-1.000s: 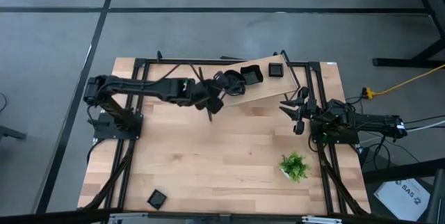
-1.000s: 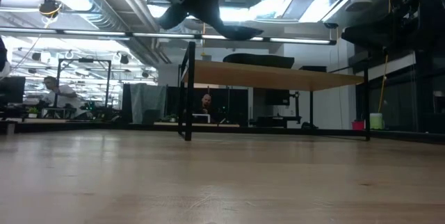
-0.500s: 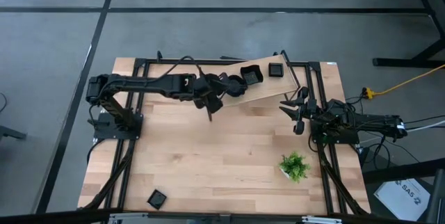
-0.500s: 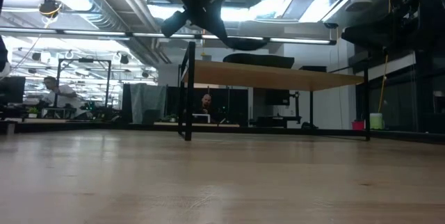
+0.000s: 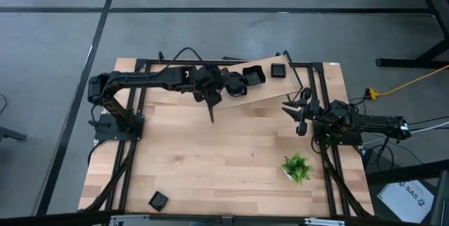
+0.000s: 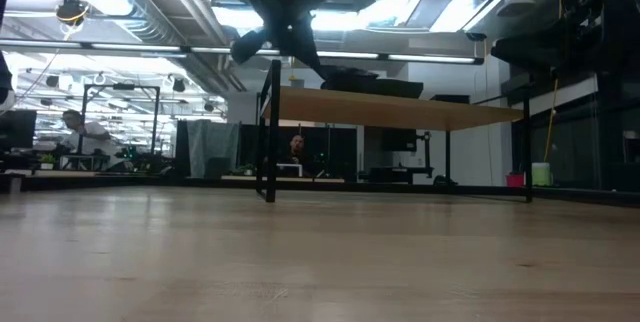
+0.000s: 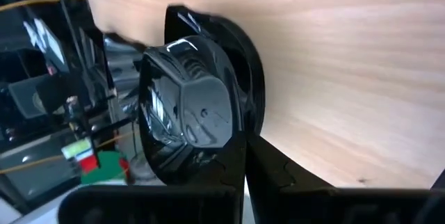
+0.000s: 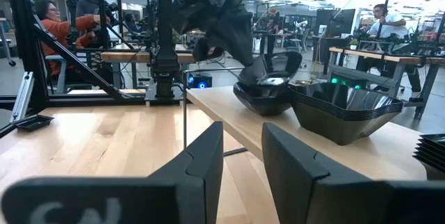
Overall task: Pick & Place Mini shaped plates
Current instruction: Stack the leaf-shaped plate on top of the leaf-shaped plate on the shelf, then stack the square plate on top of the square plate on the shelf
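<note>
My left gripper point(image 5: 223, 86) reaches over the raised wooden shelf point(image 5: 270, 89) at the table's far side and is shut on a glossy black mini plate point(image 7: 189, 106). The plate hangs tilted just over a stack of like plates point(image 8: 264, 93) on the shelf. Two more stacks point(image 5: 253, 76) point(image 5: 278, 70) sit farther right on the shelf. A single plate point(image 5: 158, 199) lies on the table near its front left corner. My right gripper point(image 5: 299, 110) waits open at the right side. My left gripper pinches the plate's rim point(image 7: 231, 156) between its two fingers. The fingers slant down toward the shelf from the table's left. The plate point(image 8: 281, 62) is tipped up on edge, its hollow turned toward the wrist. Whether its lower edge touches the stack I cannot tell.
The shelf stands on thin black legs point(image 6: 270, 132) above the tabletop. A small green potted plant point(image 5: 297, 168) stands on the table at the near right. Bare wood point(image 5: 210, 156) fills the table's middle. People sit at benches in the room behind.
My left gripper has come down a little over the shelf, rolling its wrist. The held plate has come down from hanging higher over the shelf to just above the stack, and has tipped.
</note>
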